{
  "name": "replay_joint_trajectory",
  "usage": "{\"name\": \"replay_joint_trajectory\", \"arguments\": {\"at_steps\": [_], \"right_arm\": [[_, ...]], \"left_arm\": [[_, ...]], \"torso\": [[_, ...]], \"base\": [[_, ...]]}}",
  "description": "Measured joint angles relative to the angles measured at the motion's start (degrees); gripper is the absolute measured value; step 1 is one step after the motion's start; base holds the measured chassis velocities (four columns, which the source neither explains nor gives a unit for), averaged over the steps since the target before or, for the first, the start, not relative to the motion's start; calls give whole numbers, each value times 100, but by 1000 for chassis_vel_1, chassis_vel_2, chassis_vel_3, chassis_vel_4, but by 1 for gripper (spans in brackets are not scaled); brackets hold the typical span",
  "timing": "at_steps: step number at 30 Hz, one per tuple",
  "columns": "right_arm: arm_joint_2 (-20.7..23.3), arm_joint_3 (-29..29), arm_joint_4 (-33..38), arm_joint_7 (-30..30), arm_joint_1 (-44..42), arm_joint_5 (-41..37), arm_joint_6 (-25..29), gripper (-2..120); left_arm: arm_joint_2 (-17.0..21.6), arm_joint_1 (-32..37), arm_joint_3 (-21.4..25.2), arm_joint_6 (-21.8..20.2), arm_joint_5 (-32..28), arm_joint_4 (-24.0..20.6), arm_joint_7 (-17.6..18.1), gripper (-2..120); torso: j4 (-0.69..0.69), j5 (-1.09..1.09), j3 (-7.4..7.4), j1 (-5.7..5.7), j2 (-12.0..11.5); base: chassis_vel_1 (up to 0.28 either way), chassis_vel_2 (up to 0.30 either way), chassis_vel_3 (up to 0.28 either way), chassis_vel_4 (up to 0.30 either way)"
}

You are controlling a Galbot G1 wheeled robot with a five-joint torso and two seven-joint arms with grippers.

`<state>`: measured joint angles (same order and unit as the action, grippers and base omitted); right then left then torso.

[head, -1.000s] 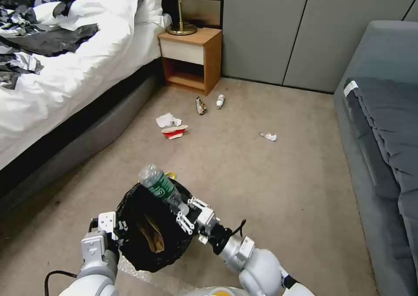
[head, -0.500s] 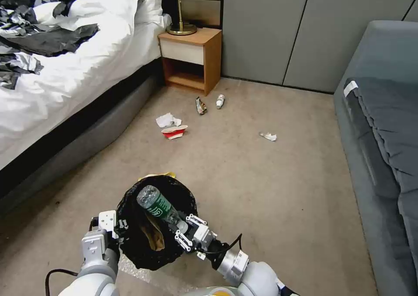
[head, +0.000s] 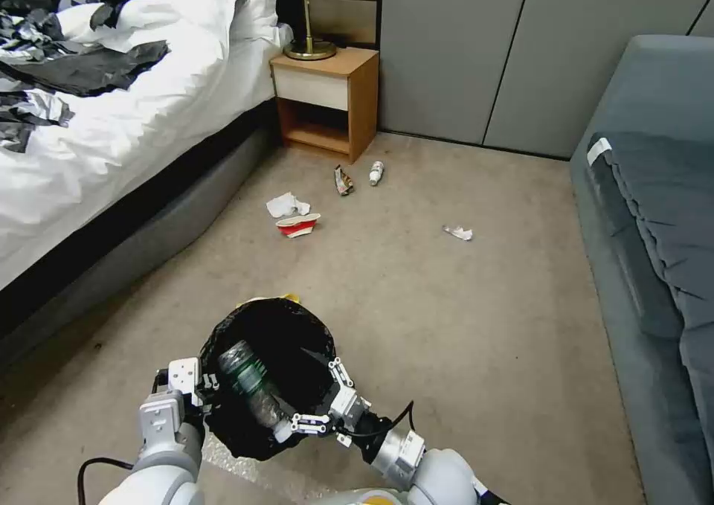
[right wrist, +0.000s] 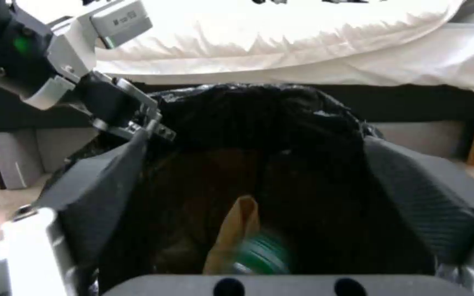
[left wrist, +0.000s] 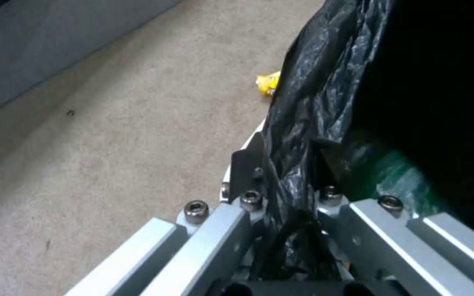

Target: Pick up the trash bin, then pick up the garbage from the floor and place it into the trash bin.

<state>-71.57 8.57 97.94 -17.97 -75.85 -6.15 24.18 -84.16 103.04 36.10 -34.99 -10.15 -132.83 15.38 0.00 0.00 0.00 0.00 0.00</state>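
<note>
The trash bin, lined with a black bag, hangs tilted low in the head view, and my left gripper is shut on its rim. My right gripper is open at the bin's mouth. A clear bottle with a green label lies loose inside the bin beside a tan paper bag. More garbage lies on the carpet: a white tissue, a red-and-white carton, a wrapper, a small bottle, another tissue and a yellow wrapper just behind the bin.
A bed with white sheets runs along the left. A wooden nightstand with a lamp stands at the back. A grey sofa lines the right side. Open carpet lies between them.
My right gripper came down to the bin's mouth with the bottle and opened. The bottle has dropped from its fingers into the bin. The left gripper kept its hold.
</note>
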Motion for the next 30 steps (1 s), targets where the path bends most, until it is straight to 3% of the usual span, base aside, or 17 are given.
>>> {"name": "replay_joint_trajectory", "arguments": {"at_steps": [19, 30], "right_arm": [[28, -21, 185, 10, 9, 17, -20, 100], [-10, -187, 989, 258, 226, -121, -263, 100]], "left_arm": [[1, 2, -1, 0, -1, 2, -4, 1], [7, 0, 1, 1, 13, 51, -8, 1]], "torso": [[0, 0, 0, 1, 0], [0, 0, 0, 0, 0]], "base": [[0, 0, 0, 0], [0, 0, 0, 0]]}}
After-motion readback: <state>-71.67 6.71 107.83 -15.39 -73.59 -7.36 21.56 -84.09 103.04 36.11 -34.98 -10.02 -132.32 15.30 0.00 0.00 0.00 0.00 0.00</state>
